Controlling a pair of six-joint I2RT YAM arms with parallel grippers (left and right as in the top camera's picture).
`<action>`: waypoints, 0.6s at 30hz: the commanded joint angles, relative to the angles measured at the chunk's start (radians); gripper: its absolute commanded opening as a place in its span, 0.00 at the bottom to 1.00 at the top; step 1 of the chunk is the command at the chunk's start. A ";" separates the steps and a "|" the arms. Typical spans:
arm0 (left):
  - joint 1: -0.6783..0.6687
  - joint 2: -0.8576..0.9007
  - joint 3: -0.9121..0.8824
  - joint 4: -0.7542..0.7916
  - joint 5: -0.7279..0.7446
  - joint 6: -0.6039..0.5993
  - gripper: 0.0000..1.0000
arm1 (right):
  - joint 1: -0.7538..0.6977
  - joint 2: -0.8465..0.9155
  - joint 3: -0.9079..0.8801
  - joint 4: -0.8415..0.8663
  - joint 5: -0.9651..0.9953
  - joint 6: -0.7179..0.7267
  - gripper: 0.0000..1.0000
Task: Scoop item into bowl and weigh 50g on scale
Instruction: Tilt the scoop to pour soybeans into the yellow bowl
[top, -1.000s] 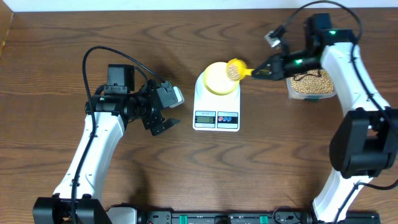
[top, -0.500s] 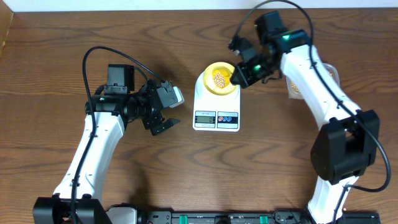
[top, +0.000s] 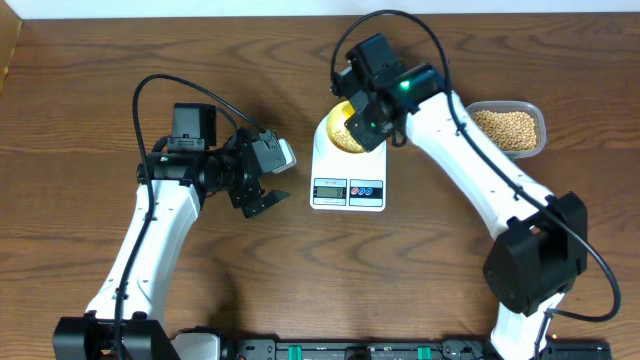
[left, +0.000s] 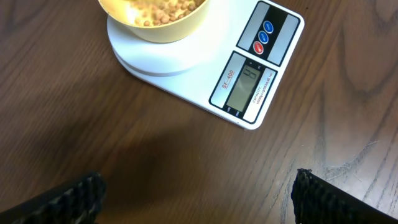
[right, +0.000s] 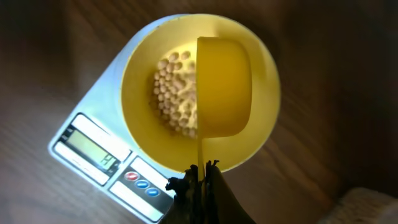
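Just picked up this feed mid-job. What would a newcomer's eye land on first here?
The yellow scoop, held by its handle in the right gripper, is tipped on its side over the pale-yellow bowl, beans heaped inside. The bowl sits on the white scale mid-table; a clear tub of more beans stands far right, and the left gripper hangs open left of the scale.

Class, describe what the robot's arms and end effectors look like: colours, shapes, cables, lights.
Left arm and right arm: smooth white links, black joints, a thin black cable looping over each. Green light near the right wrist. Left end effector and right end effector: black, two-fingered.
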 joint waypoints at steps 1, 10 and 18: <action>0.003 -0.013 0.003 -0.004 0.016 -0.009 0.97 | 0.034 -0.042 0.026 0.003 0.122 0.015 0.01; 0.003 -0.013 0.003 -0.004 0.016 -0.009 0.98 | 0.085 -0.081 0.027 0.003 0.212 0.014 0.01; 0.003 -0.013 0.003 -0.004 0.016 -0.009 0.98 | 0.035 -0.097 0.027 -0.006 0.100 0.015 0.01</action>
